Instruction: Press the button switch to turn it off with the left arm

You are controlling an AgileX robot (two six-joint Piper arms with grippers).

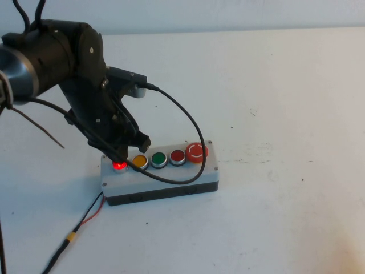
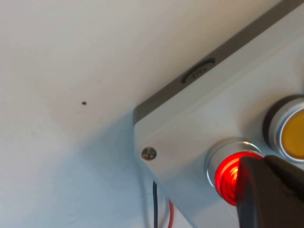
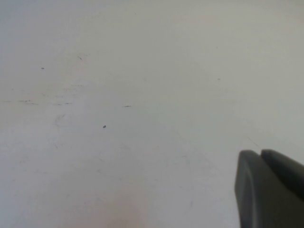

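Nearest you, red and black wires (image 1: pixel 91 212) are trailing off the grey box's left end toward the near edge of the white worktop (image 1: pixel 285 85). One grey box (image 1: pixel 161 177) is lying left of centre, long axis running left to right, slightly rising toward the far right. It's carrying five buttons in a row: the button switch (image 1: pixel 119 166) at the left end, glowing red and facing up, then one yellow button (image 1: pixel 140 161), one green button (image 1: pixel 158 159), one darker red button (image 1: pixel 177 156), and one large red mushroom button (image 1: pixel 196 152) with white arrow marks at the right end. No readable writing; a small embossed mark on the box's side in the left wrist view is too blurred to read.

Your left gripper (image 1: pixel 121 155) is coming in from the far left, fingers pinched together, tip sitting right on the button switch (image 2: pixel 230 176). One loose black cable (image 1: pixel 191 128) is looping over the box.

Your right gripper (image 3: pixel 270 190) is hanging over bare worktop, fingers looking pressed together.
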